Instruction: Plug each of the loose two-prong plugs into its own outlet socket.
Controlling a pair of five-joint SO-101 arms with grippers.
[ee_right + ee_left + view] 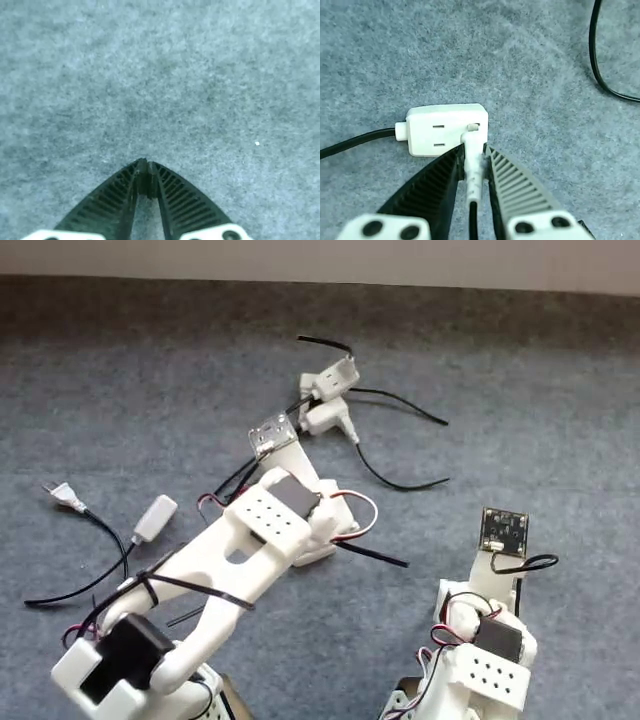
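Currently, high view: left arm (240,560) stretches across the grey counter (520,390). Two white connector bodies (328,400) with black cords sit just ahead of its hand; can't tell socket from plug here. A loose two-prong plug (65,497) and a white socket block (155,518) lie near each other, well behind that hand and out to the arm's left side, apart from each other. Right arm (490,650) sits low, well apart from all plugs.

Left wrist view: left hand (472,150) is clenched on a white plug (472,167), cord trailing back between the fingers (512,177). Plug nose touches the top face of a white socket (437,132) right at the fingertips, near one end; an unused slot pair shows further along. Can't tell if the prongs are seated. Socket's own black cord exits the far end.

Right wrist view: right hand (147,175) is closed, tips together, grasping nothing, bare counter beyond it.
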